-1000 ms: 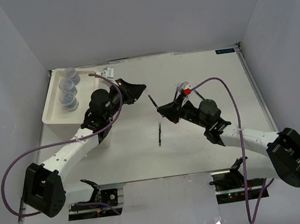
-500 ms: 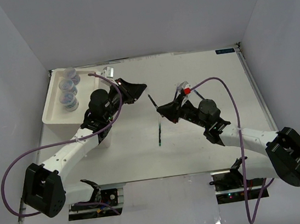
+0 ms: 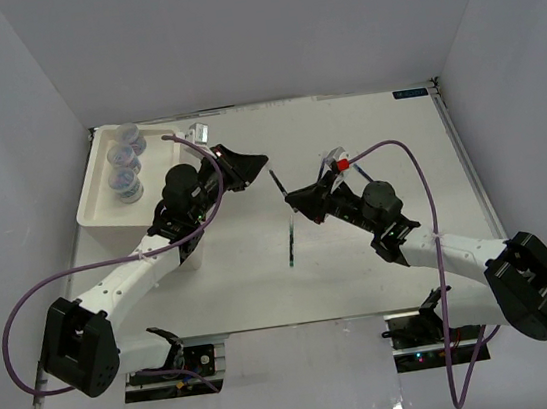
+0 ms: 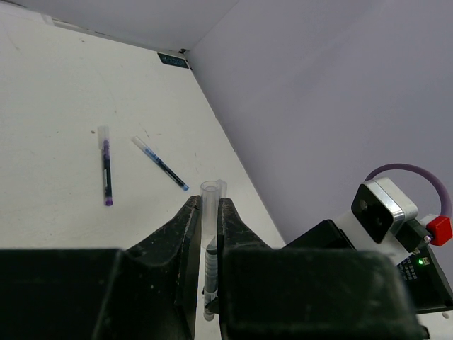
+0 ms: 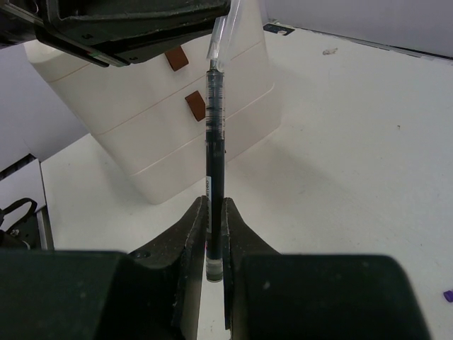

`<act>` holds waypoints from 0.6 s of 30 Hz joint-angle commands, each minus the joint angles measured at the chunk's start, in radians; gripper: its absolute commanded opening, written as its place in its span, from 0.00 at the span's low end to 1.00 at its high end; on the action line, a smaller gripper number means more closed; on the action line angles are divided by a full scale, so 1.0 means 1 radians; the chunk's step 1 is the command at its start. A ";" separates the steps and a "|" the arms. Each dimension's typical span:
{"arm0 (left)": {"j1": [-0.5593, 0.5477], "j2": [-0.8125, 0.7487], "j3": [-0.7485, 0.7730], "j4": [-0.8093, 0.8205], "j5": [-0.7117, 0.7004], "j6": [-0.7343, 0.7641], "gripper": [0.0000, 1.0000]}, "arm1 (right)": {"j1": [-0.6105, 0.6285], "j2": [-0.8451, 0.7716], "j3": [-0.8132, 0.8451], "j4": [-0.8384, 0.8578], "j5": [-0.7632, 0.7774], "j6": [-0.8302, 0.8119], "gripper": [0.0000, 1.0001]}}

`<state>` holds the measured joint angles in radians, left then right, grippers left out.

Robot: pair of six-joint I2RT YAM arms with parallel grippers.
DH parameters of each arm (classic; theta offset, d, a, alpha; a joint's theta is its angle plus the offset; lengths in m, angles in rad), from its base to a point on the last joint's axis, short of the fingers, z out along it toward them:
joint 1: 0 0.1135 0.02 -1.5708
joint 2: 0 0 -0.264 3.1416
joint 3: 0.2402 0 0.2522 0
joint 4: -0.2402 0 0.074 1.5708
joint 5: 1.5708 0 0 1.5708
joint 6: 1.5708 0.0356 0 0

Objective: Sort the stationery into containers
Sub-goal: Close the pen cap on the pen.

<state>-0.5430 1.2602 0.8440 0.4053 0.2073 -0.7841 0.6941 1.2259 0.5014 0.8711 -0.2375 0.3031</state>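
While both arms hang over the middle of the table (image 3: 373,121), both have the same pen in their grip. The left gripper (image 4: 209,205) is pinched tight on a clear-capped pen (image 4: 212,191) that pokes out past its fingertips. The right gripper (image 5: 214,205) is clamped just as firmly on the lower end of the same dark pen (image 5: 214,127), which points towards the white box (image 5: 141,163). From where I stand the sorting looks partly done. Three jars (image 3: 125,163) sit in a row in the box's top tray (image 3: 103,215), so that share seems finished. The pens are what is left. Besides the one held in the air, a purple-inked pen (image 4: 106,166) and a blue-tipped pen (image 4: 161,164) lie near each other on the bare tabletop beyond the left gripper. A thin pen (image 3: 289,235) lies just in front of the right gripper. The drawers, each marked by a brown knob (image 5: 195,105), look pushed in, and I cannot see what they hold. My guess is that one must be pulled open before any pen goes inside, unless the pens join the jars on top.
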 commanded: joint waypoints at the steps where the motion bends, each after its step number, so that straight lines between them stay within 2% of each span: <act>1: 0.003 -0.047 -0.016 0.041 0.010 0.013 0.00 | 0.004 -0.016 0.031 0.075 0.018 0.002 0.08; 18: 0.003 -0.039 -0.091 0.187 0.067 -0.052 0.00 | 0.004 0.030 0.052 0.187 0.047 0.083 0.08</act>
<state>-0.5385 1.2518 0.7696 0.5545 0.2333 -0.8284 0.6964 1.2522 0.5014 0.9291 -0.2302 0.3645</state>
